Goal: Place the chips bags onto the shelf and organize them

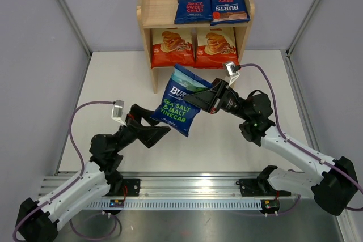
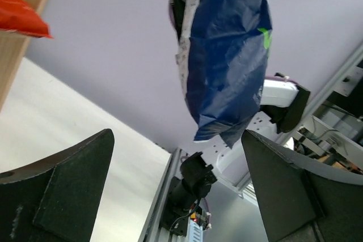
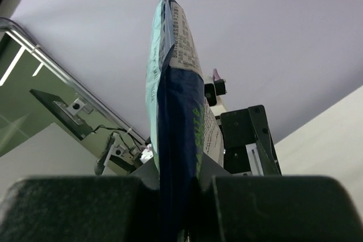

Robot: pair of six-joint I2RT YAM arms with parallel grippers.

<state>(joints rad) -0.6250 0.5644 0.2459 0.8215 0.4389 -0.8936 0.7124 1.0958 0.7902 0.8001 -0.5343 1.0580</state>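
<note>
My right gripper (image 1: 195, 99) is shut on the right edge of the blue-green Sea Salt & Malt Vinegar bag (image 1: 180, 101) and holds it in the air in front of the wooden shelf (image 1: 153, 12). The bag shows edge-on between the jaws in the right wrist view (image 3: 178, 140). My left gripper (image 1: 161, 134) is open and empty, just below the bag's lower left corner; the bag hangs above its fingers in the left wrist view (image 2: 227, 55). Two dark blue Spicy Sweet Chilli bags (image 1: 193, 4) lie on the top tier. Two cassava bags (image 1: 173, 46) stand on the lower tier.
The left part of the shelf's top tier (image 1: 159, 4) is bare wood. The white tabletop (image 1: 113, 83) ends at a metal rail (image 1: 187, 188) at the near edge, where both arm bases sit. Grey walls close in on both sides.
</note>
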